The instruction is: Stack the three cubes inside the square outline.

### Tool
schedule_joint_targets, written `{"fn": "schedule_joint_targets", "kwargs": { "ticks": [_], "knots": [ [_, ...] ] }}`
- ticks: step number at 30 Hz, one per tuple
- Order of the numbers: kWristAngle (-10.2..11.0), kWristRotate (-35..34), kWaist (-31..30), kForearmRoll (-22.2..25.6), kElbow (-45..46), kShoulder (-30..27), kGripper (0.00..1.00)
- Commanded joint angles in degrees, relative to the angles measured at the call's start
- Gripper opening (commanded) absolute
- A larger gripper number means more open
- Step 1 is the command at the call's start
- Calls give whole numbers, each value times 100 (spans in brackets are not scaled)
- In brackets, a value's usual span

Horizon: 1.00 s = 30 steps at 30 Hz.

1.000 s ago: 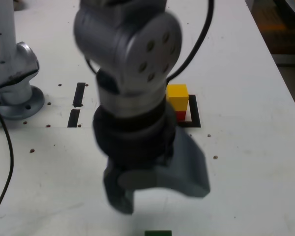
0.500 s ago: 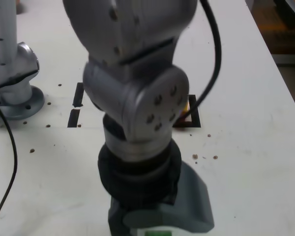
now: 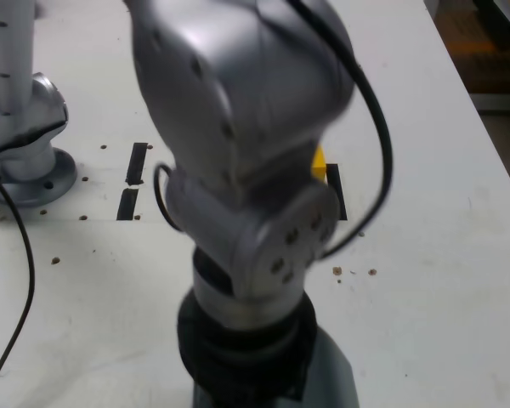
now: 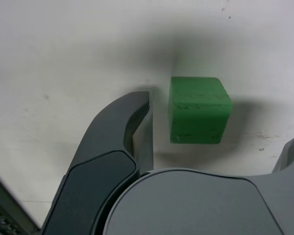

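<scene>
In the wrist view a green cube [image 4: 198,110] rests on the white table below the open fingers of my gripper [image 4: 220,120]. It appears close beside one dark finger [image 4: 137,122] with a thin gap, and the other finger [image 4: 293,152] shows only at the picture's edge. In the exterior view my arm [image 3: 255,170] fills the middle and its gripper end runs off the bottom edge. Behind the arm a sliver of a yellow cube [image 3: 320,161] shows. Beside it lies one side of the black square outline [image 3: 337,192]. The rest of the outline is hidden.
Two short black tape strips [image 3: 136,163] [image 3: 127,204] lie at the exterior view's left. A second grey arm base [image 3: 30,149] stands at the far left, with a black cable [image 3: 21,255] trailing from it. Small specks [image 3: 353,272] dot the table, whose edge runs along the exterior view's right.
My arm has moved toward the table's near edge and lowered. It now covers most of the yellow cube and the outline. The gripper has come down over the green cube.
</scene>
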Motion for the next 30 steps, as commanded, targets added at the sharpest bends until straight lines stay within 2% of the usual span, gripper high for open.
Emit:
{"fn": "schedule_joint_targets", "kwargs": {
  "ticks": [1, 10, 16, 22, 30],
  "knots": [
    [-49, -2, 6, -75, 22, 84, 94],
    [-256, 59, 52, -281, 178, 290, 90],
    [-328, 77, 72, -367, 305, 310, 80],
    [-229, 77, 74, -534, 366, 344, 57],
    [269, 63, 74, -704, 254, 316, 23]
  ]
}}
